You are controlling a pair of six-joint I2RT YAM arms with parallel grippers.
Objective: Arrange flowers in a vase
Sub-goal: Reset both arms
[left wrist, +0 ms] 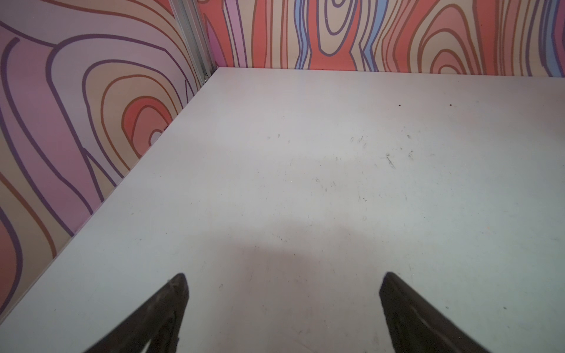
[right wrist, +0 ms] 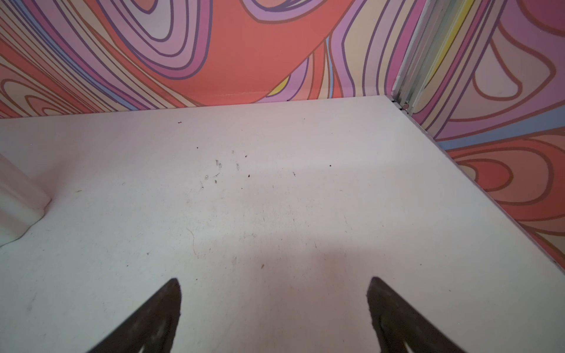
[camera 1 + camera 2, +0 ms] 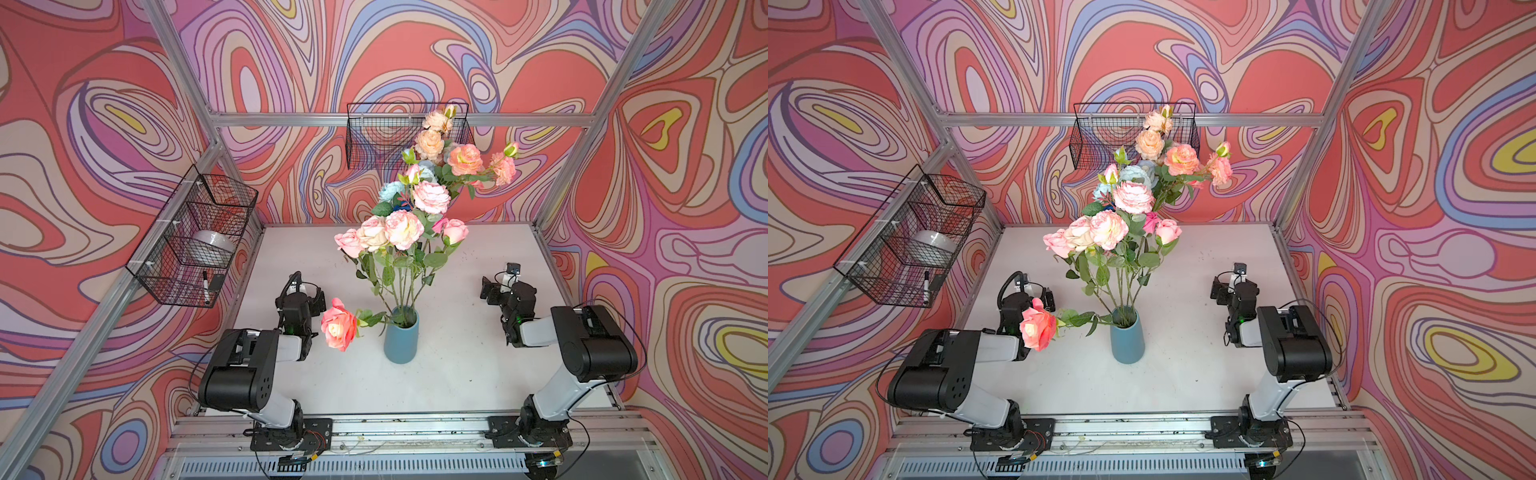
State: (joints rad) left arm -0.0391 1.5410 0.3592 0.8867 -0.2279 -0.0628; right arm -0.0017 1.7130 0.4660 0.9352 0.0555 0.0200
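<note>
Both pincers are empty and spread wide. The left gripper and right gripper show only bare table between the jaws in their wrist views. All the flowers stand stem-down in the blue vase, which is upright at frame centre in both top views, between the arms. I see no loose stems on the table. The odd one out is the drooping rose, coral-pink. It hangs out of the vase mouth toward frame left, with its stem running near horizontal in frame from rim to bloom. The bloom overlaps the left arm's wrist in a top view; I can't tell whether it touches or sits in front. The left arm is clearly nearer, and the right arm is well apart at frame right. The left jaws point at the back wall, so the rose lies behind the fingertips on the vase side, out of the wrist view. My read is that the only job left is righting that stem. That falls to the left arm, which would turn in toward the vase and grip across the stem. The rest of the bunch is tall, on long leafy green stems fanning toward upper right. Pink and cream blooms sit low, pale blue in the middle, and peach on top against the wire basket.
</note>
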